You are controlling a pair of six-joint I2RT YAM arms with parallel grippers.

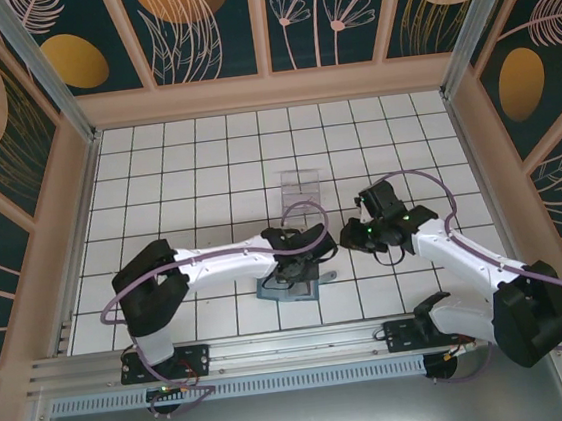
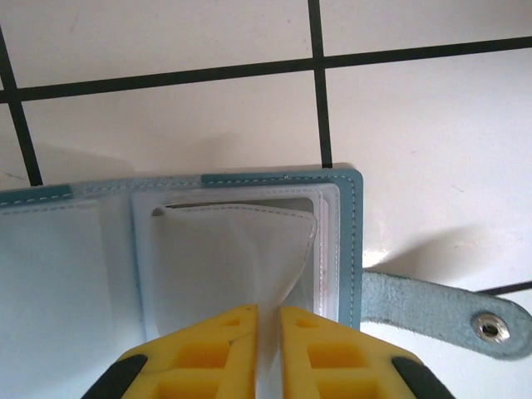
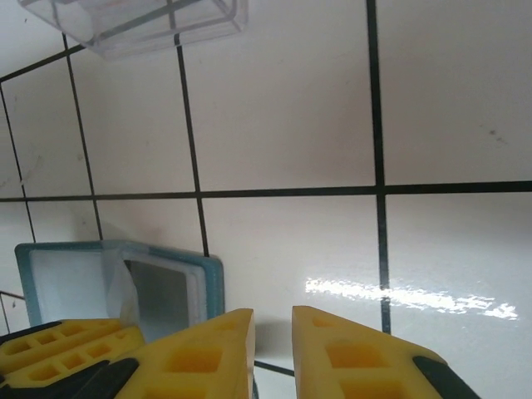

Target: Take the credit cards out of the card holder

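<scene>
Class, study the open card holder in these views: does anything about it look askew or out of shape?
Yes. In the left wrist view, one clear sleeve of the card holder is pulled up and creased, sitting between the part-open jaws of the left gripper, not lying flat like its neighbours. Its strap tab lies unfastened on the tiles.

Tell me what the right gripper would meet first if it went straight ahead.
Probably the bare tiled table: nothing lies directly ahead of the right gripper. The clear tray sits farther off to the left; depth is uncertain.
</scene>
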